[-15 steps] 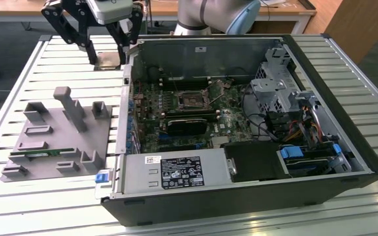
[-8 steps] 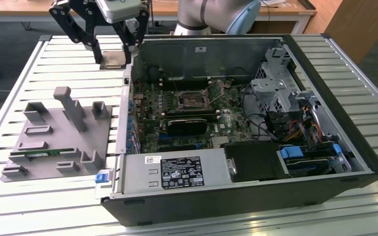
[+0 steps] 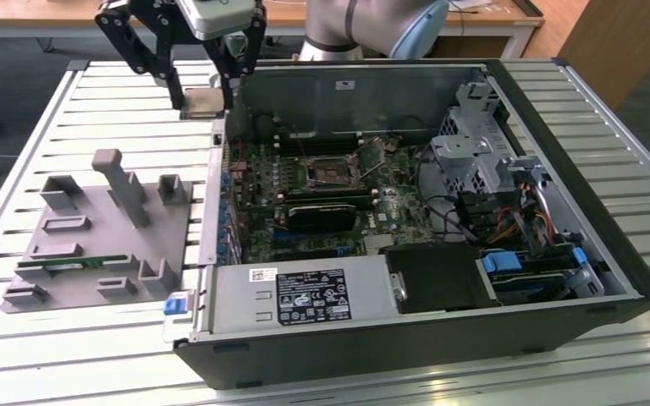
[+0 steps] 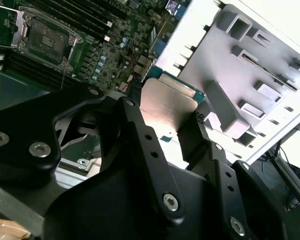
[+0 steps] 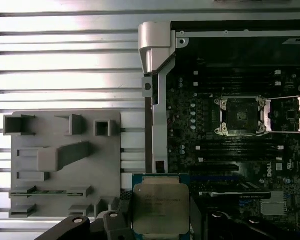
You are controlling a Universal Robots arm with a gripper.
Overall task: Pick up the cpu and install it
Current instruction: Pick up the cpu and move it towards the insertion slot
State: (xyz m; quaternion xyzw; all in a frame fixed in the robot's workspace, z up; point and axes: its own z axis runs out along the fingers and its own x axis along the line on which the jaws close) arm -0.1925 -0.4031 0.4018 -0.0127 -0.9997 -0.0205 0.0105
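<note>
arm: raised, pointing straight down | gripper (image 3: 203, 95): clamped on cpu (image 3: 204, 105), chip held level | place: exterior view, 10 o'clock from socket (image 3: 331, 172), over computer case (image 3: 415, 351) edge

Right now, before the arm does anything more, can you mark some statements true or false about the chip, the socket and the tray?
1. The pincer is shut on the small square silver-topped cpu. True.
2. The cpu sits in the motherboard's square metal-framed socket. False: the socket is empty, and the cpu hangs in the pincer near the case's side wall.
3. A narrow green memory stick lies in the grey plastic tray. True.
4. The grey tray stands inside the black computer case. False: it lies on the slatted metal table, outside the case, at the exterior view's left.
</note>
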